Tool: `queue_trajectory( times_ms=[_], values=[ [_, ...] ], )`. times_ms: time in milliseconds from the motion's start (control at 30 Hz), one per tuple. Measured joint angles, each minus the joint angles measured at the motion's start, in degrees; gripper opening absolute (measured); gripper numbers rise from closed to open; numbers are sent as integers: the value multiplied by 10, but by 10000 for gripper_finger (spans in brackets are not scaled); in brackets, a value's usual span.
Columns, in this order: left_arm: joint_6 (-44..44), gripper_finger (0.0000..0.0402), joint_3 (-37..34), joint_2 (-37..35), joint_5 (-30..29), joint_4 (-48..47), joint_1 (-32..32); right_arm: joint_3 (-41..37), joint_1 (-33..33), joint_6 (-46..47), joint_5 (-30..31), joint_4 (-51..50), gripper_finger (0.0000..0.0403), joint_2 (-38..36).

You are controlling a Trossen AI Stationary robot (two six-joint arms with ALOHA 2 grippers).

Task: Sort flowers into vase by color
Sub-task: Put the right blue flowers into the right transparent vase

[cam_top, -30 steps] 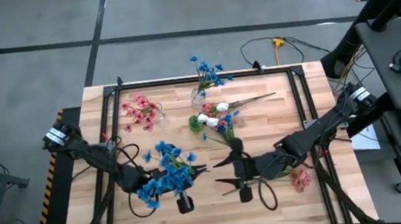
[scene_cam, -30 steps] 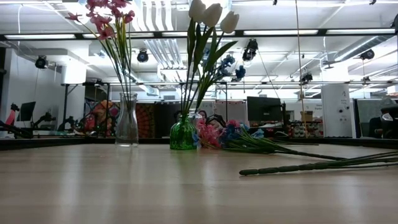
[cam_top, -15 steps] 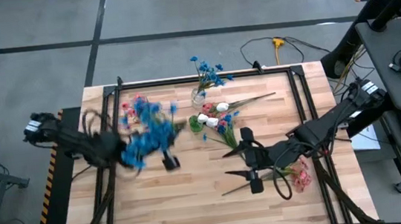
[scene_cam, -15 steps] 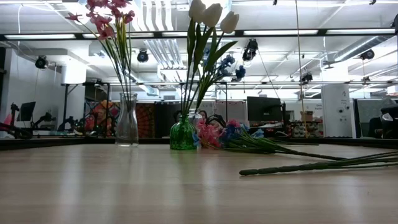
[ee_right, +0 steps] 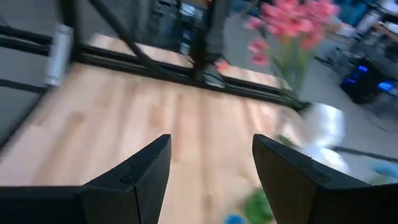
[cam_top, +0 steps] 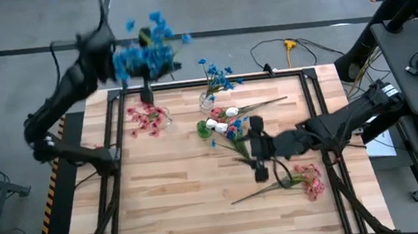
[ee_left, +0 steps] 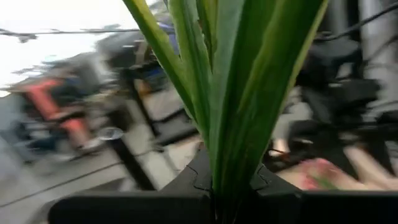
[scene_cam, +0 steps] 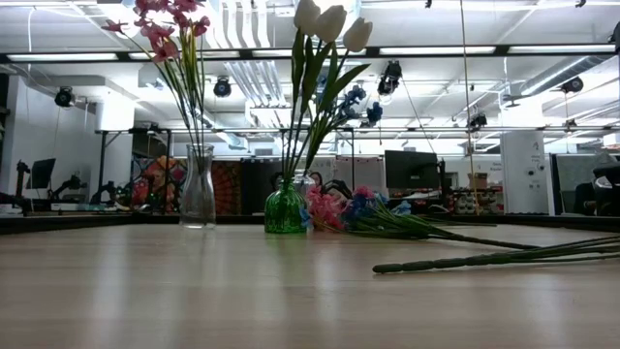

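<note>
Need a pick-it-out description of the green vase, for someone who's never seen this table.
Start at the wooden table and go to its far edge, where three vases stand. The green vase is the middle one in the low view, squat and ribbed, right of the tall clear vase of pink sprigs. It alone is coloured glass, and it holds the white tulips.

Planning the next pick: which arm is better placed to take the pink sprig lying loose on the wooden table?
The right. Its open right gripper hovers beside the loose pink sprig on the table's right side, while the left gripper is raised at the far-left corner, shut on the blue flower bunch.
</note>
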Motion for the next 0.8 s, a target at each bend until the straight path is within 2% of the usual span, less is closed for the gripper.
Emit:
queue_trajectory(
  times_ms=[67,133,267,433,567,667,800],
  values=[
    [-11,0,27,29,98,1,74,0,-27,-6,-1,-21,219,-7],
    [-24,0,43,55,168,15,135,0,-57,-8,-1,-31,219,-12],
    [-38,0,45,109,263,26,199,-7,-114,-14,-19,-40,219,-15],
    [-47,0,42,141,270,28,208,-28,-181,-10,-93,-34,219,-17],
    [-41,0,13,143,236,27,181,-42,-218,4,-110,-34,219,-20],
    [-25,0,-25,127,189,33,162,-49,-229,12,-111,-35,219,-24],
    [-43,0,-112,72,169,107,150,-50,-232,21,-111,-46,219,-39]
  ],
)
